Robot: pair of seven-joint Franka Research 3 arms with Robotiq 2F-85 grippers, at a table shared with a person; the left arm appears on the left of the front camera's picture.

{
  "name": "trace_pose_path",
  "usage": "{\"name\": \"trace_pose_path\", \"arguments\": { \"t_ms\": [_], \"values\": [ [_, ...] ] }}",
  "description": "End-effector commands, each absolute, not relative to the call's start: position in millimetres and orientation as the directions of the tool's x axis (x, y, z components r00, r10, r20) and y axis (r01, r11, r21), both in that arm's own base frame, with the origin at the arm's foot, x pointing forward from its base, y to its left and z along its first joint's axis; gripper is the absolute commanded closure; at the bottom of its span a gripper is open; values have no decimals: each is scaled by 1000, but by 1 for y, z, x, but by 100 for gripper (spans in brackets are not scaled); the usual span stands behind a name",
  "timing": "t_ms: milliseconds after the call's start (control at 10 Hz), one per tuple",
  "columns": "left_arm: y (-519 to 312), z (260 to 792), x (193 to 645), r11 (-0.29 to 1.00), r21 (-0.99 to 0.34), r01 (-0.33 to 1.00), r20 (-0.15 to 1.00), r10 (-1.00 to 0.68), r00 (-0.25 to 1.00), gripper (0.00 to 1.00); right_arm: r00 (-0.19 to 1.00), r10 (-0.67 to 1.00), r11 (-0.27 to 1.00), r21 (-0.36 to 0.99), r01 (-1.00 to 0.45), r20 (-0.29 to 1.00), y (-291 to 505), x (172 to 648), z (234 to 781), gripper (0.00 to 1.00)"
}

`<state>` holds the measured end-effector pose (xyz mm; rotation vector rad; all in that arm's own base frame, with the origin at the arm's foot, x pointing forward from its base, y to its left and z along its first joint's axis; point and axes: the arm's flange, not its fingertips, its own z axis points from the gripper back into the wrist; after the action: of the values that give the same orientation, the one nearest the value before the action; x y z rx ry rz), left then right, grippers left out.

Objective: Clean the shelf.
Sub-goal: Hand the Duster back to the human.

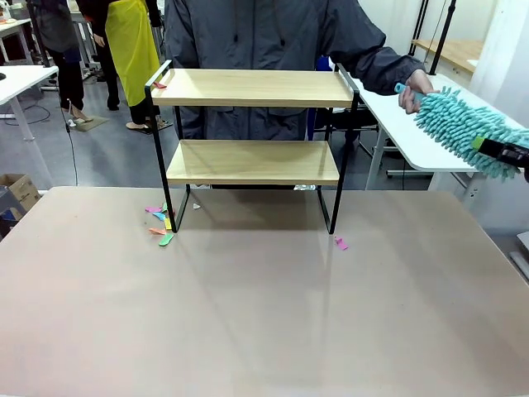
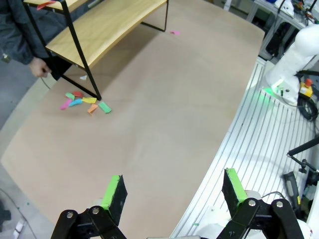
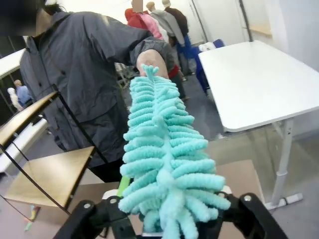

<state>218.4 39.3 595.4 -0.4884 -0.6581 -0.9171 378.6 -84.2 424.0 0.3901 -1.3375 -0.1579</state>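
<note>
The shelf (image 1: 252, 132), a two-tier rack of light wooden boards on a thin black metal frame, stands at the far middle of the beige table (image 1: 264, 314), coloured paper scraps (image 1: 161, 225) by its leg. The right gripper (image 3: 164, 219) has its jaws spread around a fluffy teal chenille duster (image 3: 164, 164), whose far end a person's hand (image 1: 413, 89) holds. The left gripper (image 2: 172, 191) hangs released, empty

Shelf (image 1: 252, 88): matt wood boards, black metal frame.
</note>
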Motion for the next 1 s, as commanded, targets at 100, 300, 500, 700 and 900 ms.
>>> {"name": "trace_pose_path", "arguments": {
  "t_ms": [100, 300, 500, 700, 900],
  "values": [
    [39, 596, 218, 502, -109, 858, 714, -561, 419, 0, 171, -534, 803, 559, -205, 828, -120, 351, 486, 0],
    [39, 596, 218, 502, -109, 858, 714, -561, 419, 0, 95, -682, 690, 681, -246, 725, -160, 336, 530, 0],
    [39, 596, 218, 502, -109, 858, 714, -561, 419, 0, 34, -783, 586, 755, -294, 621, -200, 317, 551, 0],
    [39, 596, 218, 502, -109, 858, 714, -561, 419, 0, 27, -834, 516, 796, -317, 551, -227, 308, 550, 0],
    [39, 596, 218, 502, -109, 858, 714, -561, 419, 0, -17, -814, 559, 773, -299, 581, -218, 303, 556, 0]
  ]
}}
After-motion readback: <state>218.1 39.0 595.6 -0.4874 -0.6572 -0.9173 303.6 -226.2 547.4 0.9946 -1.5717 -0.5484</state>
